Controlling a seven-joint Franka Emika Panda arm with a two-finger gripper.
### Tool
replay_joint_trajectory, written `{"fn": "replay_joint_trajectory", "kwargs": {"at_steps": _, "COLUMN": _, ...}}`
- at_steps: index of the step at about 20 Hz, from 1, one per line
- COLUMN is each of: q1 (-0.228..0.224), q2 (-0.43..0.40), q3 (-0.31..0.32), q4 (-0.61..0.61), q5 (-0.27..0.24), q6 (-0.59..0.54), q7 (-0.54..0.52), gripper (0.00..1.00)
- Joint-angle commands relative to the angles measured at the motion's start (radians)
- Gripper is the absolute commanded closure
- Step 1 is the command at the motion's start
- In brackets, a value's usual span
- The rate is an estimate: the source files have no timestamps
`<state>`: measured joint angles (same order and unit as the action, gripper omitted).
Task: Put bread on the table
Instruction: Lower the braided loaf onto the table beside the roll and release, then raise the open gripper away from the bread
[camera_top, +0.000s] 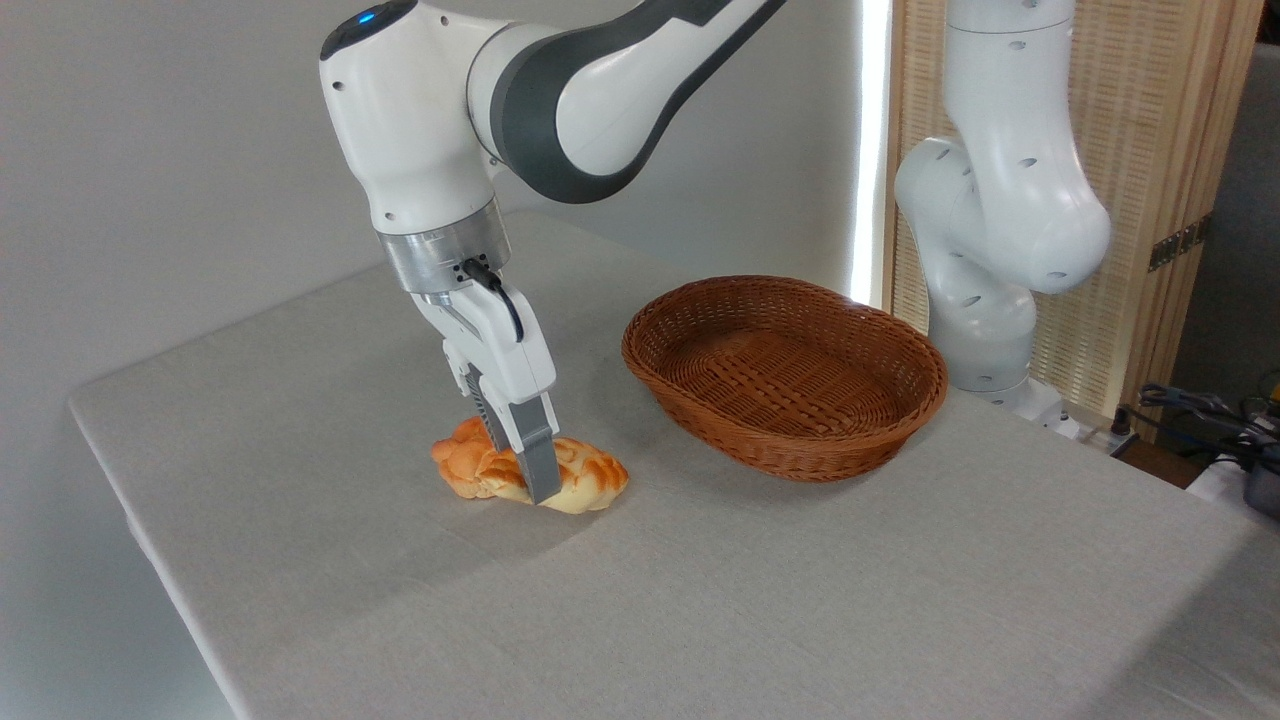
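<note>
Bread (580, 478) lying on worktop (300, 420), at eight o'clock from basket (790, 440). Hand (532, 480) down around bread, fingers touching it.

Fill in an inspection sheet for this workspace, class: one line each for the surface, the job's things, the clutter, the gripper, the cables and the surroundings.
Surface: table covered in plain light grey-beige cloth, no stains or spills seen.
Job's things: braided bread lies on the cloth, left of the wicker basket, outside it.
Clutter: nothing seen on the cloth; the basket looks empty.
Gripper: gripper is down over the middle of the bread, one finger across its near side; whether it grips or has let go cannot be told.
Cables: a black cable loops at the wrist; more cables lie off the table at far right.
Surroundings: plain wall behind, slatted wooden screen at right.
</note>
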<state>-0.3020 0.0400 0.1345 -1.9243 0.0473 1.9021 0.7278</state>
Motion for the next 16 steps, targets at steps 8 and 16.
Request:
{"fn": "replay_joint_trajectory", "kwargs": {"at_steps": 8, "q1": -0.008, "q2": 0.021, "q3": -0.004, "q4": 0.013, "q5": 0.003, "q6": 0.068, "q7": 0.002, "gripper": 0.00}}
{"fn": "replay_joint_trajectory", "kwargs": {"at_steps": 16, "q1": -0.017, "q2": -0.008, "q3": -0.009, "q4": 0.148, "q5": 0.000, "q6": 0.055, "q7": -0.137, "gripper": 0.00}}
